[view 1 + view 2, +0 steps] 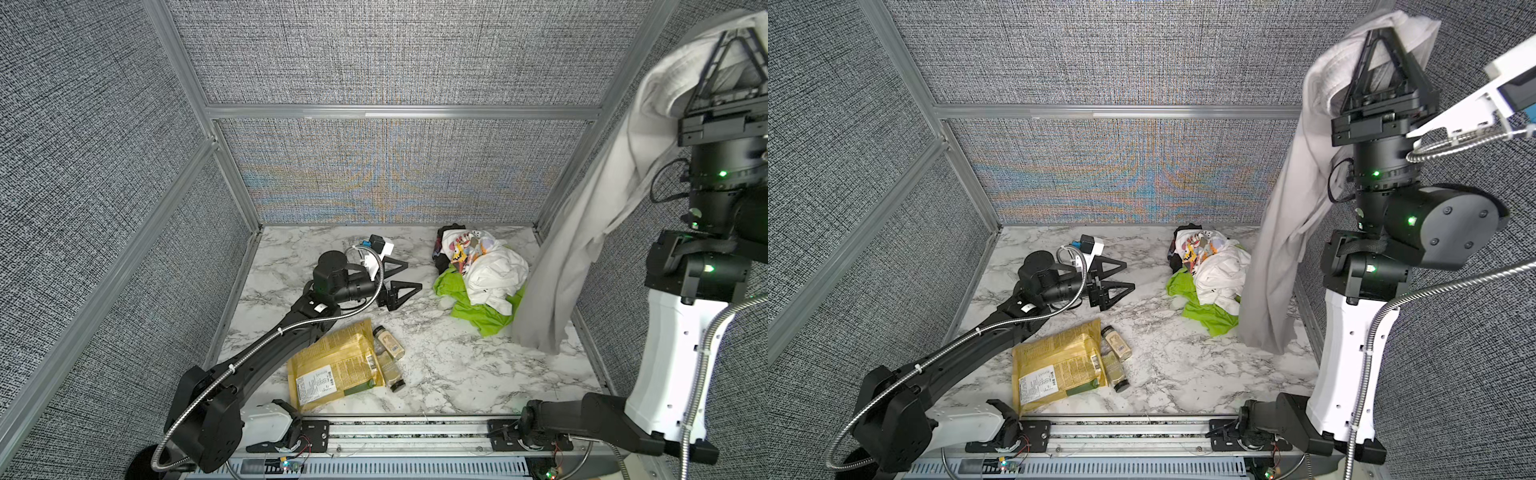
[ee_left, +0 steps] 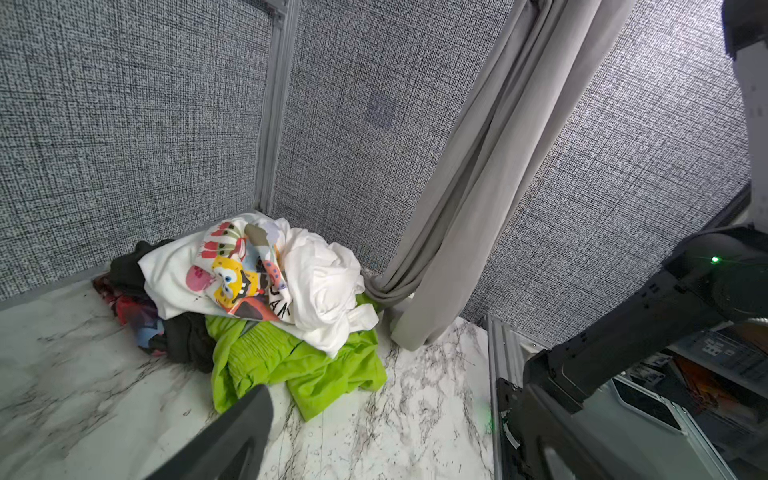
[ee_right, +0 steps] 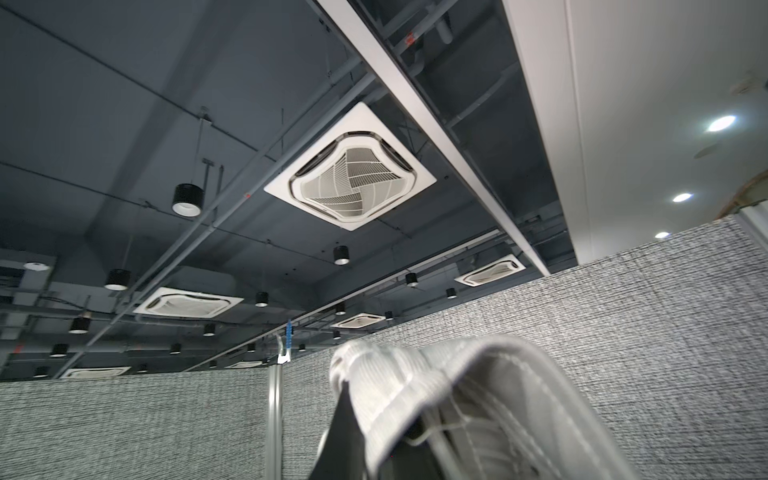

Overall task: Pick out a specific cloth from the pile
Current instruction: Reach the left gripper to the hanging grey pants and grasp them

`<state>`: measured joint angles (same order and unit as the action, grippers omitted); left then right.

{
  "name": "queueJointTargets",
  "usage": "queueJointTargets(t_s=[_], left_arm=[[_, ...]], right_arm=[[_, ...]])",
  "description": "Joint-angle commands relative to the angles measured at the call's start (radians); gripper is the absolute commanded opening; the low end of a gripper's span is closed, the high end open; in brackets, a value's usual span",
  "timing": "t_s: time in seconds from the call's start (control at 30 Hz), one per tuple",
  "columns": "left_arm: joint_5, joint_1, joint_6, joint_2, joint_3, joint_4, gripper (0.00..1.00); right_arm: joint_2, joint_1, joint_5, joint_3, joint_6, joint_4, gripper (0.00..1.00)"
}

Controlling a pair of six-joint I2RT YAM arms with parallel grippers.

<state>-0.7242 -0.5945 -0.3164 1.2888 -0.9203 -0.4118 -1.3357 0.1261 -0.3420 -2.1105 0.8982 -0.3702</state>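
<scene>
Right wrist view looks up at the ceiling, with a ribbed band of the cloth [image 3: 415, 386] folded over the tip of the right end effector [image 1: 1381, 45]. In both top views this end effector points straight up, raised high, its jaws closed together on that band.

From the pinch, the cloth [image 1: 1279, 249] drapes over the tip and hangs down below the end effector in one long grey fall. Its long axis is close to vertical, with the gripped band at the top and the free end pointing down at the tabletop [image 1: 1183, 374]. The hem reaches the tabletop or ends just above it; I cannot tell which. The height looks chosen to draw this long garment clear of the pile [image 1: 1212, 274], which sits far below the end effector and just beside the hanging folds. In the left wrist view a lower fold [image 2: 382, 291] seems to touch the pile's edge [image 2: 291, 291].

Well below and across from the raised one, the left end effector [image 1: 1129, 275] is held well above the tabletop. Its jaws are spread wide and empty and aimed toward the pile, probably reaching in to grasp.
</scene>
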Motion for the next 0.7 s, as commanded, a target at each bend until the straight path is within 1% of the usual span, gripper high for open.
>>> queueJointTargets(t_s=[0.0,0.07,0.1,0.17,0.27,0.33,0.4,0.6,0.67], left_arm=[[0.071,-0.115,0.081,0.059,-0.060,-0.180,0.98],[0.107,-0.170,0.126,0.141,-0.136,-0.202,0.99],[0.112,-0.184,0.132,0.184,-0.174,-0.215,0.98],[0.110,-0.207,0.138,0.262,-0.240,-0.260,0.99],[0.117,-0.245,0.174,0.378,-0.344,-0.295,0.99],[0.110,-0.265,0.201,0.447,-0.407,-0.295,0.98],[0.077,-0.280,0.206,0.506,-0.446,-0.325,0.99],[-0.019,-0.333,0.187,0.643,-0.520,-0.443,0.98],[-0.030,-0.353,0.169,0.693,-0.569,-0.458,0.98]], right_arm=[[0.044,-0.011,-0.092,0.055,0.092,-0.115,0.00],[0.040,-0.016,-0.109,0.038,0.114,-0.107,0.00],[0.037,-0.019,-0.117,0.031,0.168,-0.107,0.00],[0.030,-0.021,-0.136,0.028,0.228,-0.126,0.00],[0.029,-0.025,-0.156,0.023,0.271,-0.138,0.00],[0.029,-0.026,-0.167,0.016,0.282,-0.128,0.00],[0.030,-0.028,-0.178,0.013,0.283,-0.110,0.00],[0.056,-0.028,-0.191,0.033,0.274,-0.077,0.00],[0.065,-0.029,-0.193,0.050,0.277,-0.080,0.00]])
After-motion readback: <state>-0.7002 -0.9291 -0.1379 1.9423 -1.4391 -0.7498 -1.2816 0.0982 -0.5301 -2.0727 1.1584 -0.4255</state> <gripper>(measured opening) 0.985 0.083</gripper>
